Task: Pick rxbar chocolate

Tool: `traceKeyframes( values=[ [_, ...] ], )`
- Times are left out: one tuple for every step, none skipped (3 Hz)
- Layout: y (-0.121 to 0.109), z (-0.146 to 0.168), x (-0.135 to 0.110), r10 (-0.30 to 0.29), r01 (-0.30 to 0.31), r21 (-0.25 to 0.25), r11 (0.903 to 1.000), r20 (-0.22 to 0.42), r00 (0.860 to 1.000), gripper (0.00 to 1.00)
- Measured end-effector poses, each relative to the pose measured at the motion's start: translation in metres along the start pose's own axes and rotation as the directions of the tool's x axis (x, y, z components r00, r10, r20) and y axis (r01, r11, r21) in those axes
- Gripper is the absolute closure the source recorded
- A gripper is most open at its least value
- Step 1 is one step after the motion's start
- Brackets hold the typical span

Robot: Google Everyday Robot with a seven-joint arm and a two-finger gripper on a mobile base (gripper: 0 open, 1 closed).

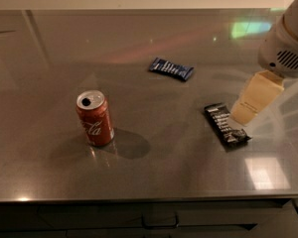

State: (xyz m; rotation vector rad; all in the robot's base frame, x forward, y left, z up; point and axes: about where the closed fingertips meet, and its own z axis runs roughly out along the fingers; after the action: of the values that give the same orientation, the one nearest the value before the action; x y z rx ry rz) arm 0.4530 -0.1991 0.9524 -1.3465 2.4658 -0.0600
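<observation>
The rxbar chocolate (225,123) is a flat bar in a glossy black wrapper with rows of white text. It lies flat on the steel counter at the right, angled toward the front right. My gripper (248,105) hangs from the white arm at the right edge. Its cream-coloured fingers (255,96) point down and left. Their tips are just right of the bar's far end, well above the counter.
A dark blue wrapped bar (171,68) lies farther back, near the middle. A red soda can (95,118) stands upright at the left. The steel counter (149,182) has its front edge close to the camera, with drawers below.
</observation>
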Motion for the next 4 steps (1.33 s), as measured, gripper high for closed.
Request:
traceKeyframes(
  values=[
    [0.001,0.015,0.002,0.18,-0.18,0.024,0.9834,0.011,0.984,0.0],
    [0.001,0.034,0.007,0.345,-0.345,0.017,0.9384,0.021,0.938,0.0],
    [0.003,0.057,0.009,0.444,-0.444,-0.006,0.8959,0.008,0.896,0.0],
    [0.005,0.079,0.007,0.5,-0.501,-0.028,0.865,-0.033,0.865,0.0]
  ],
)
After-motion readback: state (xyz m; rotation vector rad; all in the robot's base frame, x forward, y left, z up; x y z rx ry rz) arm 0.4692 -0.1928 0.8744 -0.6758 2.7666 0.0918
